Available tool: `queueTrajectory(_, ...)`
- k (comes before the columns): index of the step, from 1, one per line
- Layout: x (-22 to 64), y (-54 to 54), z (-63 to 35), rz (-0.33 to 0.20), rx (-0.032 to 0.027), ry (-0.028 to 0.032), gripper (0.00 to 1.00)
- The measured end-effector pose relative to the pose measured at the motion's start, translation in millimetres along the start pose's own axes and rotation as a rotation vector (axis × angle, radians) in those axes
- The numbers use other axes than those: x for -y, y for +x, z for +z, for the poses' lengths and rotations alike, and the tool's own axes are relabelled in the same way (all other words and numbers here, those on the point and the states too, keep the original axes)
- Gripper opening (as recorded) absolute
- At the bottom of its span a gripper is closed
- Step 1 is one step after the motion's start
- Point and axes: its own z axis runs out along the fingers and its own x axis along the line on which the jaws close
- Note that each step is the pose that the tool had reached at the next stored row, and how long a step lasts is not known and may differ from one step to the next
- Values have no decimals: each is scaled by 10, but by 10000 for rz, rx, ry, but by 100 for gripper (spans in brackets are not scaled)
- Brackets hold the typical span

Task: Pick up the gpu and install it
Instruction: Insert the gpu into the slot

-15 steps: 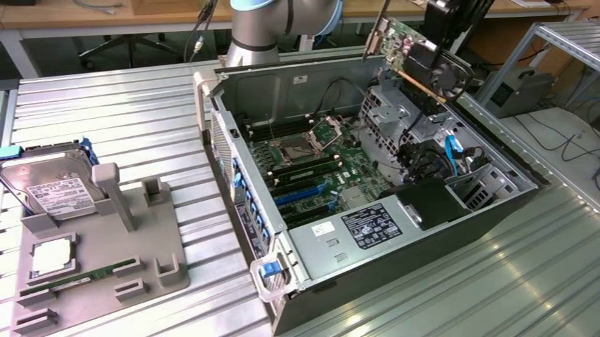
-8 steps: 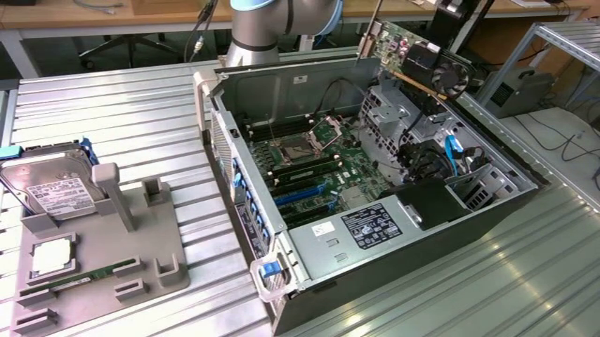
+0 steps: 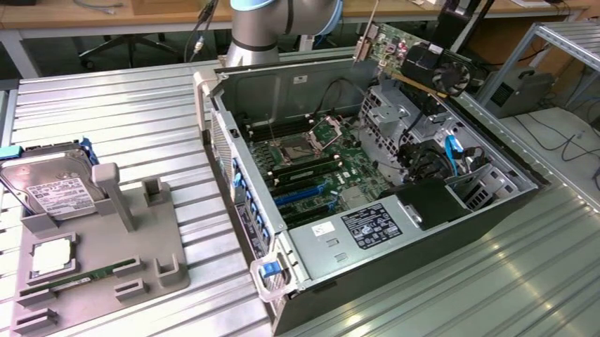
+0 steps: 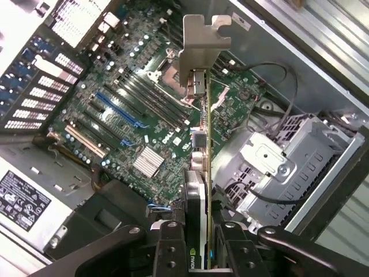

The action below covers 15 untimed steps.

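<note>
metal table (image 3: 112, 105); gpu (image 3: 412, 53) in gripper (image 4: 200, 234) above case (image 3: 440, 232)

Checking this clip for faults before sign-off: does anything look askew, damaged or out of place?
Nothing looks damaged or spilled. The gpu hangs tilted in the tool above the open computer case, seated in no slot; that is a carried part, not a fault.

Silver arm (image 3: 253, 38), blue cap (image 3: 270, 5), black hand (image 4: 199, 239)
</note>
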Motion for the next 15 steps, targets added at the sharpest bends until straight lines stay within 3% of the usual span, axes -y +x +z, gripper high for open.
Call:
queueTrajectory(3, 0, -1, 0, -707, -29, -12, 27)
queueTrajectory(8, 0, 0, 3, -2580, -109, -42, 27)
queueTrajectory(15, 0, 0, 5, -3898, -164, -64, 27)
